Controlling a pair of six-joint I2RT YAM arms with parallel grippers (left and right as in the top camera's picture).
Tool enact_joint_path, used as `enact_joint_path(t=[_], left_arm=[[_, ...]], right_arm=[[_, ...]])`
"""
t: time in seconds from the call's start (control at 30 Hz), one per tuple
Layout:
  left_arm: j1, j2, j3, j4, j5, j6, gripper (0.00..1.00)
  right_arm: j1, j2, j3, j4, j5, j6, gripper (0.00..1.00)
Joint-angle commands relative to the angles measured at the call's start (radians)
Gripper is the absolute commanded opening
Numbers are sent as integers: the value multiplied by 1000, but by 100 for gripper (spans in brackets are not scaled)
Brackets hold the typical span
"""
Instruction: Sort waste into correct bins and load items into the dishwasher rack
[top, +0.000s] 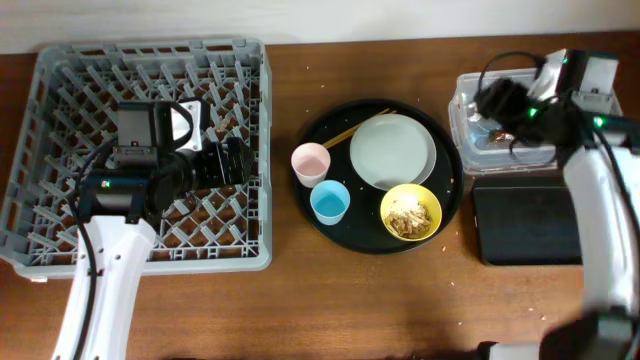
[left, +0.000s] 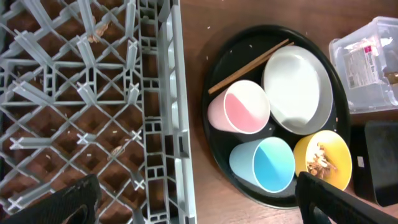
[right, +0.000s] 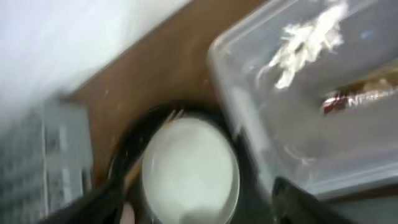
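Observation:
The grey dishwasher rack fills the left of the table. My left gripper is open and empty over the rack's right edge. On the round black tray stand a pink cup, a blue cup, a yellow bowl with food scraps, a grey-green plate and chopsticks. My right gripper is open and empty above the clear tub, which holds a white napkin and a brown-and-gold wrapper. The black rectangular tray lies below the tub.
Small crumbs lie on the brown table around the round tray and inside the rack. A white wall runs along the table's far edge. The right arm's cables hang over the clear tub.

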Motion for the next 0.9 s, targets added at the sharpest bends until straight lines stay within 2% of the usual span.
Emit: enact_joint_path(t=[0.0, 0.07, 0.1, 0.2, 0.27, 0.33, 0.37, 0.4, 0.43, 0.47, 0.57, 0.6, 0.63, 0.67, 0.73, 0.77, 0.87], left_arm=[[1, 2, 11, 2, 14, 13, 99], [1, 2, 11, 2, 14, 13, 99], [1, 2, 11, 2, 14, 13, 99], [1, 2, 11, 2, 14, 13, 99], [1, 2, 11, 2, 14, 13, 99], [1, 2, 11, -19, 14, 13, 99], [1, 2, 11, -22, 23, 11, 99], [1, 2, 11, -22, 26, 8, 99], [1, 2, 11, -28, 26, -25, 99], [1, 2, 11, -21, 56, -60, 99], [71, 2, 12, 73, 463, -59, 99], [117, 2, 12, 129, 677, -59, 99], [134, 2, 11, 156, 804, -59, 99], [132, 3, 11, 185, 945, -59, 99], [130, 2, 11, 229, 1132, -58, 99], [117, 2, 11, 235, 1196, -30, 99], [19, 2, 11, 236, 1222, -24, 99]], right_arm=[[204, -129, 4, -216, 47, -92, 59], [330, -100, -28, -333, 171, -92, 54], [412, -64, -81, -323, 200, -93, 54], [582, 21, -154, -182, 190, -193, 53], [674, 96, -154, -38, 204, -156, 54], [673, 189, -154, 19, 242, -93, 54], [677, 285, -154, 78, 180, -94, 46], [677, 314, -154, 82, 167, -93, 33], [674, 323, -153, 80, 163, -90, 9], [673, 293, -141, 59, 160, -90, 4], [660, 91, -74, -112, 155, -144, 4], [624, -24, -62, -124, 105, -174, 4], [568, -113, -62, -85, -29, -225, 4], [489, -179, -62, 5, -294, -283, 4], [415, -180, -62, 177, -671, -290, 4], [429, -150, -62, 263, -864, -290, 4], [493, -94, -62, 333, -849, -253, 4]])
